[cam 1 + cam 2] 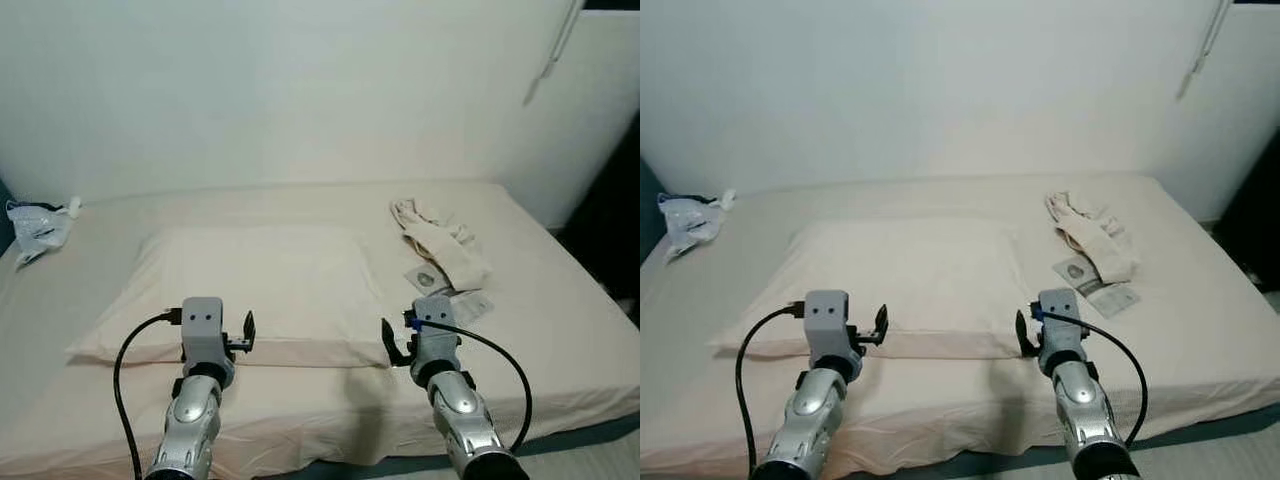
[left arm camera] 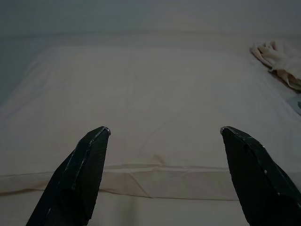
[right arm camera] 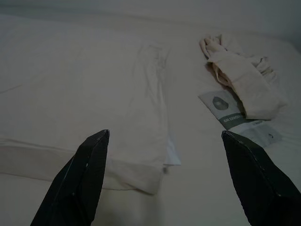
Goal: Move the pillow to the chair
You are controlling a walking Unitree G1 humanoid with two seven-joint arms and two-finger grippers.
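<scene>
A flat cream fabric pillow (image 1: 255,290) lies on the beige-sheeted bed (image 1: 560,330), left of centre. The left gripper (image 2: 164,136) hovers at its near edge, fingers spread apart; the right gripper (image 3: 164,136) hangs over its near right corner, likewise open. Beside it lie a crumpled cream cloth (image 1: 440,240) and what may be printed paper cards (image 3: 240,117).

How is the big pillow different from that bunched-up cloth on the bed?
The pillow is large, flat and smooth; the crumpled cloth is much smaller, wrinkled and heaped. The pillow lies right before both open grippers, left gripper and right gripper; the cloth lies farther back, on the right. Both are cream-coloured and rest on the bed.
</scene>
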